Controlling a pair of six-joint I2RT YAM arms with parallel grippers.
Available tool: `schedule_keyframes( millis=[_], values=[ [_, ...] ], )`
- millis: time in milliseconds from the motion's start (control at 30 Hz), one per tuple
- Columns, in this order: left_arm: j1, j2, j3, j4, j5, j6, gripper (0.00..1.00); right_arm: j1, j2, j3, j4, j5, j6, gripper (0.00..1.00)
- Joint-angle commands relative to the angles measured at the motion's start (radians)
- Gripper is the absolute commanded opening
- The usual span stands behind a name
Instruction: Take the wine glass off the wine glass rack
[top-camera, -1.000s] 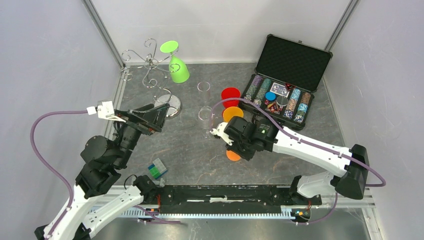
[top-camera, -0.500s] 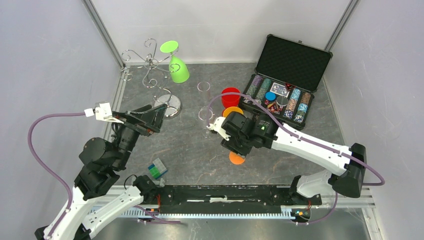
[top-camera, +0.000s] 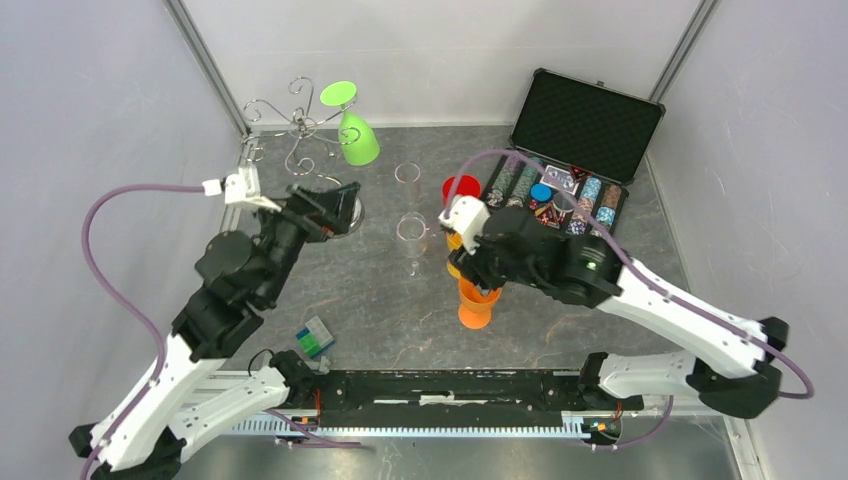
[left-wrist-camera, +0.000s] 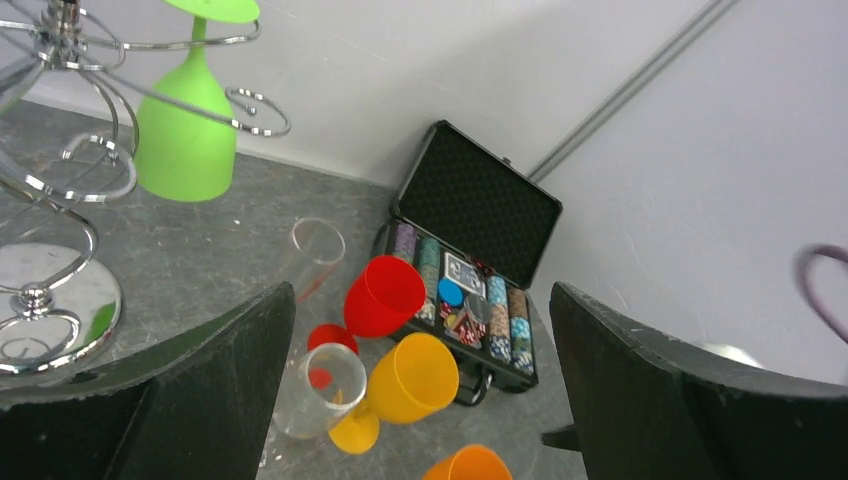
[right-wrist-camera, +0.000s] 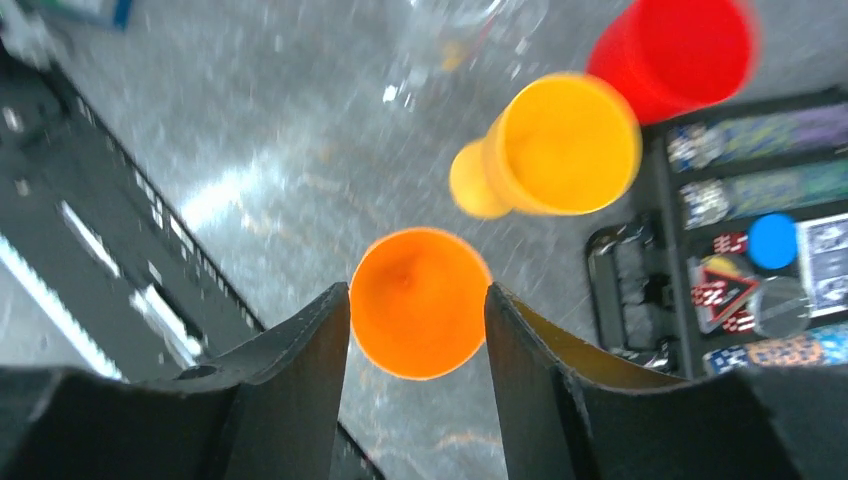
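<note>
The silver wire wine glass rack (top-camera: 297, 128) stands at the back left. It also shows at the left of the left wrist view (left-wrist-camera: 62, 168), with its mirrored base below. A green wine glass (top-camera: 357, 141) hangs upside down on a right-hand arm of the rack (left-wrist-camera: 186, 140). My left gripper (top-camera: 336, 201) is open and empty over the rack's base, short of the green glass (left-wrist-camera: 420, 300). My right gripper (top-camera: 478, 272) is open just above an upright orange glass (top-camera: 477, 305). Its fingers are above the glass's rim (right-wrist-camera: 418, 300).
Two clear glasses (top-camera: 411, 232) (top-camera: 407, 172), a red glass (top-camera: 460, 187) and a yellow glass (left-wrist-camera: 410, 380) stand mid-table. An open poker chip case (top-camera: 575, 150) lies at the back right. A small green and blue block (top-camera: 315, 337) lies near the front rail.
My left arm has reached forward and right, over the rack's base. My right arm has risen, showing the orange glass upright beneath it.
</note>
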Motion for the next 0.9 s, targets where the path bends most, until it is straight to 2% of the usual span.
schedule_keyframes(
  millis=[0,133,300,367,433,600,733,867],
  values=[
    [-0.001,0.144,0.154,0.014,-0.123,0.054,1.00,0.004,-0.128,-0.024,0.241,0.142,0.049,0.58],
    [0.000,0.308,0.349,-0.046,-0.151,0.127,1.00,0.004,-0.204,-0.098,0.366,0.195,0.078,0.58],
    [0.039,0.485,0.578,-0.135,-0.200,0.203,1.00,0.003,-0.259,-0.171,0.432,0.185,0.098,0.58],
    [0.110,0.534,0.634,-0.166,-0.128,0.178,1.00,0.003,-0.277,-0.193,0.448,0.188,0.104,0.58],
    [0.221,0.584,0.684,-0.210,0.008,0.122,1.00,0.003,-0.297,-0.216,0.469,0.208,0.117,0.58],
    [0.399,0.676,0.724,-0.238,0.197,-0.010,0.99,0.003,-0.345,-0.267,0.508,0.213,0.137,0.58],
    [0.474,0.718,0.696,-0.177,0.291,-0.126,0.87,0.003,-0.373,-0.308,0.525,0.223,0.154,0.53],
    [0.498,0.746,0.660,-0.112,0.287,-0.225,0.76,0.003,-0.387,-0.332,0.532,0.234,0.171,0.49]
  ],
)
